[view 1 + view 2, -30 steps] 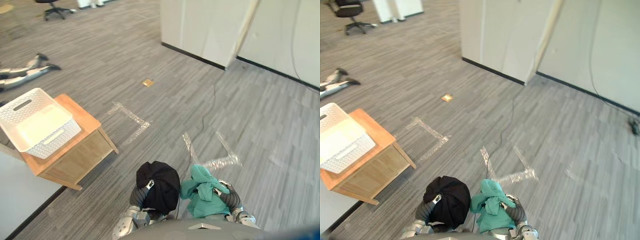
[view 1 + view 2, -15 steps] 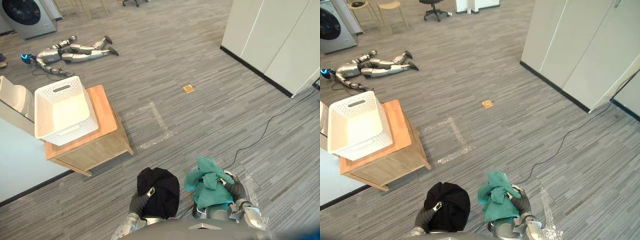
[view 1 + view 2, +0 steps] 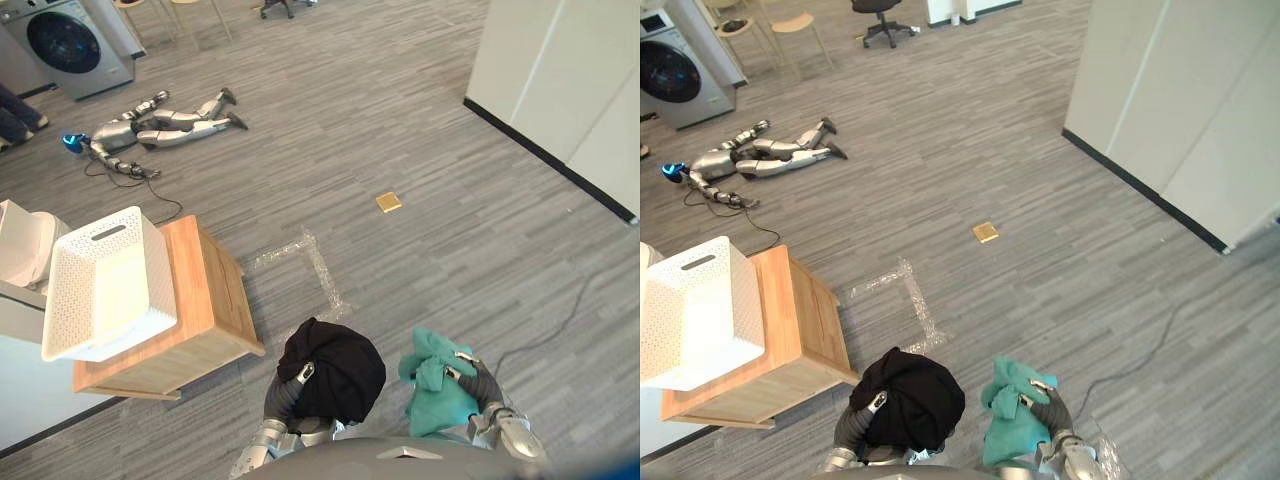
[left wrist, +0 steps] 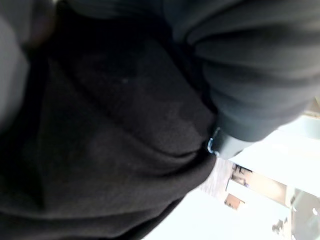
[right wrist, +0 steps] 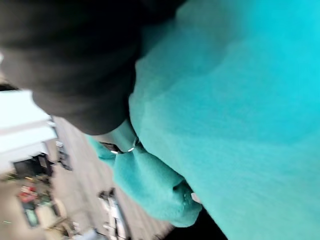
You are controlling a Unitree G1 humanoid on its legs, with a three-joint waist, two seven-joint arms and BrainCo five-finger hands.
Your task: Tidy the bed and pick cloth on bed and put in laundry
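Left hand [image 3: 302, 373], right hand [image 3: 461, 371]; both gripping.

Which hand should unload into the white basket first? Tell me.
Left: the left hand, carrying the black cloth, is nearer the white basket; the right hand, with the teal cloth, is farther.

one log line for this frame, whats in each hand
left hand: shut on bundled black cloth | right hand: shut on teal cloth | white perforated plastic basket: on wooden cabinet

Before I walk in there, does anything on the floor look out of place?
Yes: a silver humanoid robot lies sprawled flat near the washing machine, as if fallen. A small tan square sits alone on the carpet; I cannot tell what it is.
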